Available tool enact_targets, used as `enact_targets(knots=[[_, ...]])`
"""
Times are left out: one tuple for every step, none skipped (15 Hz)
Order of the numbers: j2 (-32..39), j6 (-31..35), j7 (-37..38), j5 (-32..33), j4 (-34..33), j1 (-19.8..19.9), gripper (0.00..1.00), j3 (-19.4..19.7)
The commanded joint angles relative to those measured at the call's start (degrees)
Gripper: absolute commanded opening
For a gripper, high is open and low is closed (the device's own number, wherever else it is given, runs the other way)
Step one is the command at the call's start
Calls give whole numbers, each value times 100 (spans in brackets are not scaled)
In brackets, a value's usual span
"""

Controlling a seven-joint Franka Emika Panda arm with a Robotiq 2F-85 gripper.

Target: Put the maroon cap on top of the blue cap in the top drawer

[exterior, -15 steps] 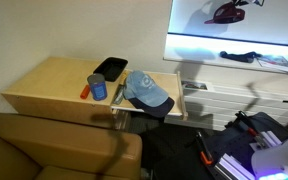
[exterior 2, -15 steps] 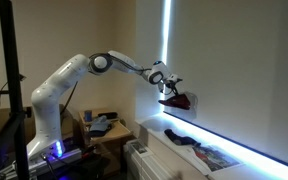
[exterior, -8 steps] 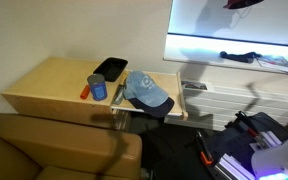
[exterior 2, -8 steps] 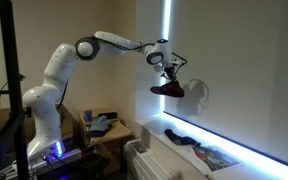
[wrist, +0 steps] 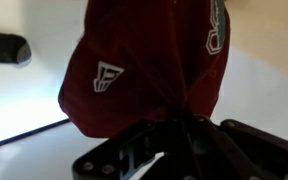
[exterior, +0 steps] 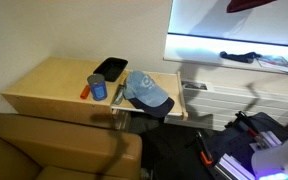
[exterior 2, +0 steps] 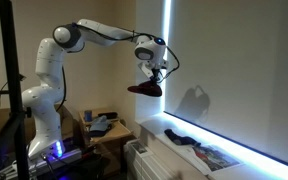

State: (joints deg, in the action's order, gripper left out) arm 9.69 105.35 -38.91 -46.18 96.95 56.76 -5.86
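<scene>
1. The gripper [exterior 2: 152,72] is clenched on the maroon cap [exterior 2: 145,88] at the crown, so the cap hangs loose beneath it; the wrist view shows the red cloth [wrist: 134,70] gathered between the fingers.
2. The cap is high in the air, well apart from the furniture; only its lower edge shows at top right [exterior: 246,5].
3. The blue cap [exterior: 147,92] lies in the open top drawer [exterior: 177,100], lower and further left.
4. This looks like mid-carry. The height probably keeps the brim clear; next comes a descent over the blue cap, away from the blue can [exterior: 98,87].

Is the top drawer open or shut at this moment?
Open: the top drawer is pulled out from the cabinet, and the blue cap lies inside it, uncovered.
</scene>
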Motion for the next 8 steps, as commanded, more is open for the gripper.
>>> enact_targets(knots=[[-441,-1415,-534,-74,469,-518,1,832],[-288,-972,-308,-84,236,-748,5,1009],[-353,-1277,-372,-76,292,-837,5,1162],[-368,-1388,-398,-73,307,-881,5,1231],[-365,-1402,-406,-73,319,-901,5,1249],[-349,-1412,-408,-73,314,-915,5,1252],[-342,-1412,-411,-73,321,-929,1,1252],[-400,-1448,-490,-19,536,-1071,1,1264]])
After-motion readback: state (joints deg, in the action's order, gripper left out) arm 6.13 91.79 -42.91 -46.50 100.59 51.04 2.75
